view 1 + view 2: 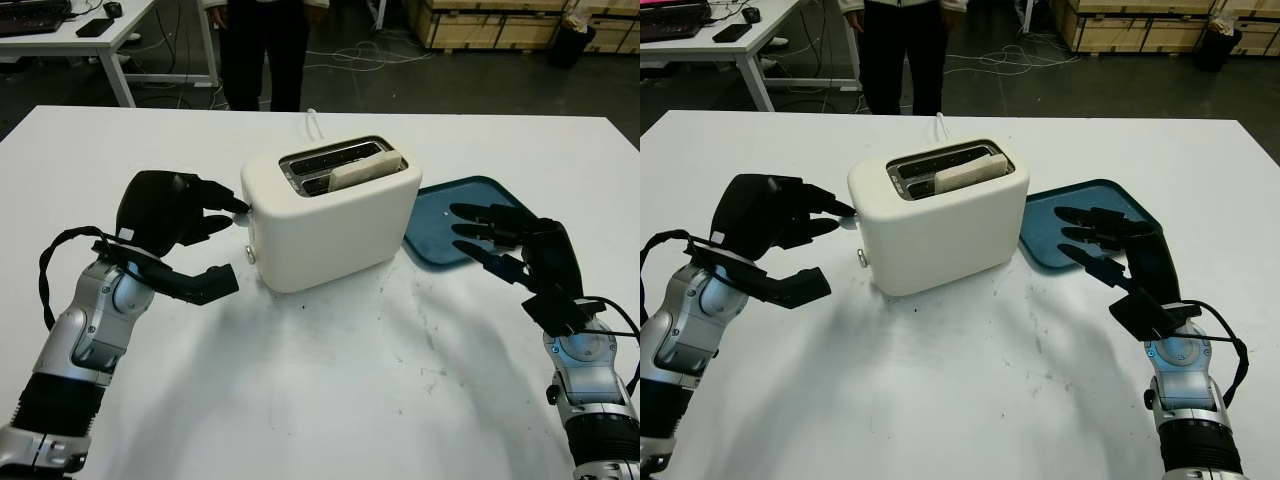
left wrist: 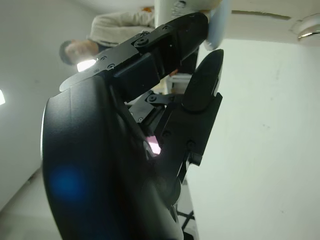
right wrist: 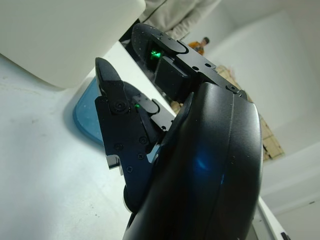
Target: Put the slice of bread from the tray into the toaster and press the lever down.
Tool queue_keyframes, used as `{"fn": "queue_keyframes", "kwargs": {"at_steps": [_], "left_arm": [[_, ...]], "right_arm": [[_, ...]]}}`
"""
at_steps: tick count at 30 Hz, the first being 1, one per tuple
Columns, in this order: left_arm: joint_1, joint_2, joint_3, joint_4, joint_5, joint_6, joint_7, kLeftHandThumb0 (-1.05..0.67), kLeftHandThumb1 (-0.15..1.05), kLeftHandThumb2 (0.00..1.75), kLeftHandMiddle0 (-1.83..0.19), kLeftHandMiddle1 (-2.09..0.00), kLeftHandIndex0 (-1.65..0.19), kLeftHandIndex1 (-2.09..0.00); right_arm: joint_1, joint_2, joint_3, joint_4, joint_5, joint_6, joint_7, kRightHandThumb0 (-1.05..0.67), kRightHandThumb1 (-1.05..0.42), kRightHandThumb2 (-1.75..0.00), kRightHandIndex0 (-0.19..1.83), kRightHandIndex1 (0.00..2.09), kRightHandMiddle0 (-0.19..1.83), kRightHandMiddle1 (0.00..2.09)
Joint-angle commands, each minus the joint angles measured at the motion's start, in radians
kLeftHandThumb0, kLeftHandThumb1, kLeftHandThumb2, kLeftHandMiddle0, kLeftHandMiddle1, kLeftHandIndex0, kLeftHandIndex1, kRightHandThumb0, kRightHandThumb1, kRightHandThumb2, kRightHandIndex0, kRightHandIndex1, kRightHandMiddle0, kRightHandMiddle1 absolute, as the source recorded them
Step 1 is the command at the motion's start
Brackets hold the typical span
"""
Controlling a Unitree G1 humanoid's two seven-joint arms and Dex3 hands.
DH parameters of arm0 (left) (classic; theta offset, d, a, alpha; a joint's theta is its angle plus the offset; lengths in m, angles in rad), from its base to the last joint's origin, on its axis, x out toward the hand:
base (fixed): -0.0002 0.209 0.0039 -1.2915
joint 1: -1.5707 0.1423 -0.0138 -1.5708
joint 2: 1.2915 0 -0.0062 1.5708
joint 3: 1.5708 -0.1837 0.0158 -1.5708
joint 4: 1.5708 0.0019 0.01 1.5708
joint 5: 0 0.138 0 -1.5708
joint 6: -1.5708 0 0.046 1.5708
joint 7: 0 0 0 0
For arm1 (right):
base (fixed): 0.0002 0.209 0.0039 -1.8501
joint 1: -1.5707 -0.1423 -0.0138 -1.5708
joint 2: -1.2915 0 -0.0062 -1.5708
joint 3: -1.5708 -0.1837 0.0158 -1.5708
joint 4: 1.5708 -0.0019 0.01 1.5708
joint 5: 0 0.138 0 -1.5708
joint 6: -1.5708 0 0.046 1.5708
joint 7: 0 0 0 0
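bread slice in white toaster, blue tray beside

We have two black hands. Our left hand has a smooth round shell, and our right hand has one too. Each hand has three thick black fingers made of blocky parts held by small screws. Our forearms are silver metal with black rings near the bottom. A black cable loops beside our left wrist, and another black cable curls by our right wrist. A little green light glows inside our right hand.
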Motion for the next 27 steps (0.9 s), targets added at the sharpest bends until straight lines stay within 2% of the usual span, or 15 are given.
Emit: {"fn": "queue_keyframes", "kwargs": {"at_steps": [1, 10, 15, 18, 27], "left_arm": [[0.016, -0.008, -0.024, -0.034, -0.011, -0.014, -0.024, -0.17, 0.77, 0.01, -0.98, -1.16, -1.33, -0.02], [0.013, 0.031, -0.028, -0.077, 0.000, 0.025, -0.122, -0.14, 0.79, 0.01, -0.98, -1.09, -1.31, -0.01], [-0.023, 0.078, -0.046, -0.040, 0.016, -0.002, -0.158, -0.15, 0.74, 0.00, -1.06, -1.08, -1.35, -0.02], [-0.046, 0.097, -0.055, -0.017, 0.022, -0.007, -0.173, -0.15, 0.73, 0.00, -1.03, -1.21, -1.36, -0.02], [-0.136, 0.112, -0.071, 0.052, 0.037, 0.039, -0.220, -0.18, 0.76, 0.01, -0.98, -1.24, -1.33, 0.00]], "right_arm": [[0.003, 0.004, -0.005, -0.011, 0.016, 0.008, 0.001, -0.19, -0.89, 0.00, 1.02, 0.00, 0.89, 0.00], [0.010, 0.002, -0.006, -0.021, 0.017, 0.011, -0.003, -0.19, -0.89, 0.00, 1.02, 0.00, 0.88, 0.00], [0.011, 0.003, -0.008, -0.021, 0.023, 0.006, 0.000, -0.19, -0.89, 0.00, 1.02, 0.00, 0.88, 0.00], [0.018, 0.002, -0.007, -0.033, 0.016, 0.016, -0.004, -0.19, -0.89, 0.00, 1.01, 0.00, 0.88, 0.00], [0.022, 0.004, -0.006, -0.034, 0.010, 0.008, -0.010, -0.19, -0.89, 0.00, 1.02, 0.00, 0.89, 0.00]]}}
